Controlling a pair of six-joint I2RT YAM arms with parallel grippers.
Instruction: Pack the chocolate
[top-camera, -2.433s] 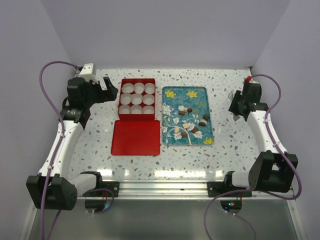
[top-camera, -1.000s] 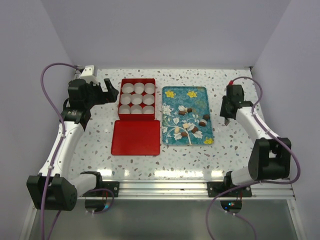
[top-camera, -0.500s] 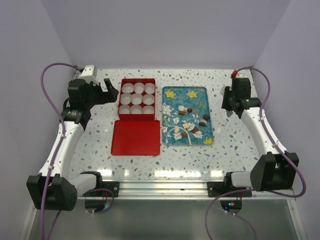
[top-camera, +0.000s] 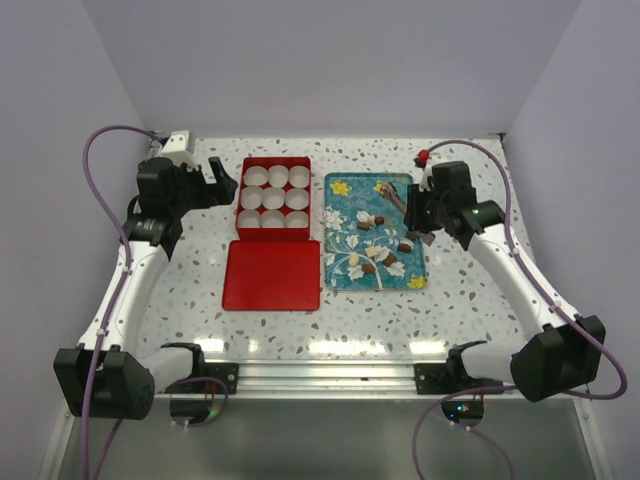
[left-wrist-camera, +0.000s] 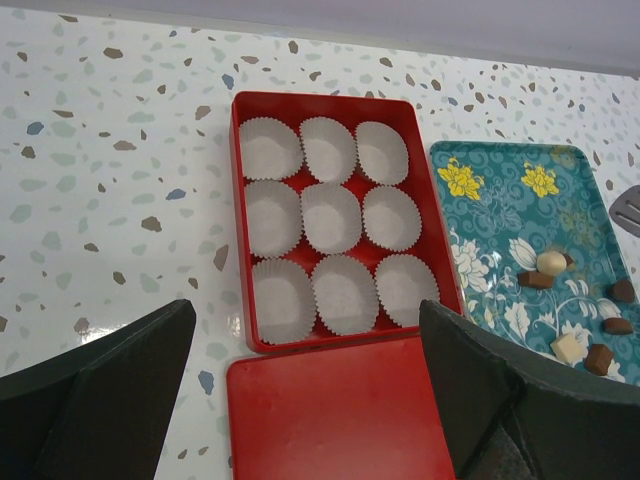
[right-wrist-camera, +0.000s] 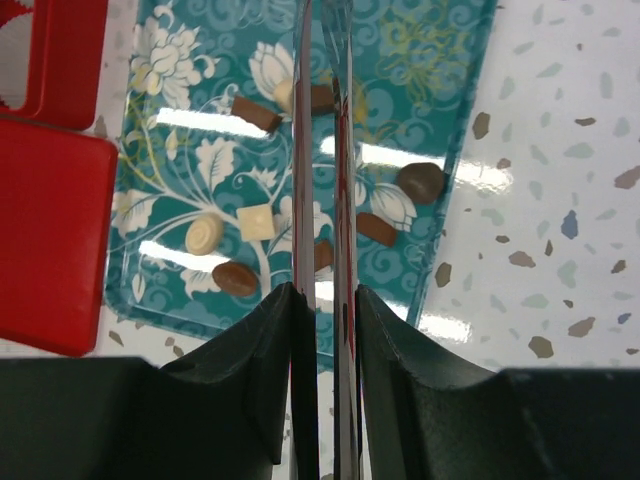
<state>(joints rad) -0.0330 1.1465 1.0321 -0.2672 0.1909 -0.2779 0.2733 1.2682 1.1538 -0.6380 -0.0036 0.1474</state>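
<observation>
Several chocolate pieces (top-camera: 380, 248), dark brown and cream-white, lie on the teal flower-print tray (top-camera: 340, 238). The right wrist view shows them too: a brown oval (right-wrist-camera: 236, 277), a cream round (right-wrist-camera: 205, 235) and a white square (right-wrist-camera: 258, 221). My right gripper (top-camera: 418, 215) hovers over the tray's right side. It is shut on metal tongs (right-wrist-camera: 303, 150), whose blades point across the tray. The red box (top-camera: 241, 195) holds several empty white paper cups (left-wrist-camera: 330, 215). My left gripper (top-camera: 222, 185) is open and empty, left of the box.
The flat red lid (top-camera: 272, 275) lies just in front of the box, also seen in the left wrist view (left-wrist-camera: 340, 415). The tray sits right of the box on the speckled table (top-camera: 450, 290). Purple walls close in the back and sides.
My right arm has swung from the table's right edge leftwards to over the tray's right side, with the tongs reaching over the tray. The left arm has not moved.
</observation>
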